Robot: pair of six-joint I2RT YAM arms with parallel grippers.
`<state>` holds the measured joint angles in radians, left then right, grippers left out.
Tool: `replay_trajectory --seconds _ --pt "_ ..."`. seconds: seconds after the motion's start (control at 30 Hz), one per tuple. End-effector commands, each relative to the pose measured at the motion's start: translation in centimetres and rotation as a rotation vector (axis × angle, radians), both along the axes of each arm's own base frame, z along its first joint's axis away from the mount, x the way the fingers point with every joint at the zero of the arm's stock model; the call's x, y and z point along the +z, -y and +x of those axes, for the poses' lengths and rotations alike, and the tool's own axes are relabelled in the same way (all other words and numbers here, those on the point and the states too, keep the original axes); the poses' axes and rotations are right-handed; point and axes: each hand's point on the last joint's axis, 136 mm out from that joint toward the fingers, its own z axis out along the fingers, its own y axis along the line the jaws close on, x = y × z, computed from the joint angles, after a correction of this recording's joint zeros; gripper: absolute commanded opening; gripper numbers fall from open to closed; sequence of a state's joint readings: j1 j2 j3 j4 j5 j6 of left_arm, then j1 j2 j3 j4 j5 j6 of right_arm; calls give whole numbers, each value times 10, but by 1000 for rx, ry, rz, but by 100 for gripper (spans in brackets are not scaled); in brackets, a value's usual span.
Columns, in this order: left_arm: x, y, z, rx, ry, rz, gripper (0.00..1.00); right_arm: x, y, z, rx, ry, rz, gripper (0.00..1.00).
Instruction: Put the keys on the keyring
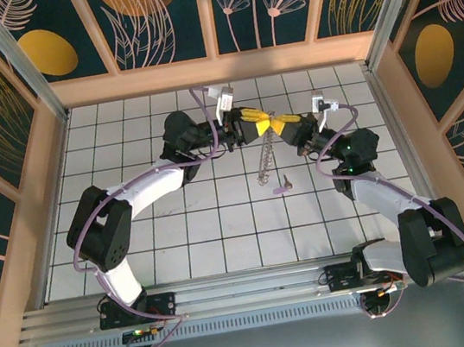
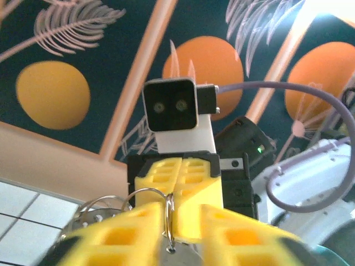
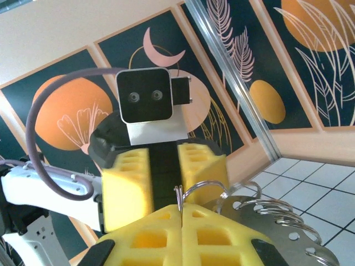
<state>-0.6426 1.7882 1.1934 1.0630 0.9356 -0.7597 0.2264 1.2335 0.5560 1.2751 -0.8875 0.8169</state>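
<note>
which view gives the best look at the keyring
right wrist: the keyring is close and sharp, with one wire loop pinched in the shut right tool and more rings on a holed metal strip beside it. left wrist has the keyring low in frame, partly hidden. top external shows the keyring as a small hanging strand.

The key (image 1: 284, 186) is too small to see well. The top of the keyring (image 1: 266, 161) hides between the yellow fingers (image 1: 252, 123).

Wears white shells (image 1: 151, 190) between black joint housings (image 1: 101, 232), trails lilac cables (image 2: 277, 86), ends in yellow gridded fingers (image 3: 130, 188), carries white cameras (image 3: 143, 95) with black two-lensed faces.
</note>
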Motion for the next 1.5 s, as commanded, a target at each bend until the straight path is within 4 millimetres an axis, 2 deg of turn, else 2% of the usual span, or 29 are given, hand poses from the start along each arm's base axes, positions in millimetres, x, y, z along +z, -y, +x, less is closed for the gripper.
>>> replay_trajectory --seconds 0.0,0.2,0.37,0.63,0.97,1.23,1.47 --pt "11 -14 15 136 -40 -103 41 24 2 -6 -9 100 30 0" --pt "8 -26 24 193 -128 -219 42 30 4 -6 -15 110 44 0" --pt "6 -25 23 154 -155 -258 36 33 6 -3 -32 105 63 0" --pt "4 -19 19 130 -169 -267 31 33 11 10 -62 72 125 0" --pt "0 -12 21 121 -183 -272 24 31 6 13 -34 54 146 0" --pt "1 -11 21 119 -182 -294 24 29 -1 14 -21 42 150 0" --pt "5 -15 19 125 -176 -317 30 25 -2 18 -35 24 159 0"
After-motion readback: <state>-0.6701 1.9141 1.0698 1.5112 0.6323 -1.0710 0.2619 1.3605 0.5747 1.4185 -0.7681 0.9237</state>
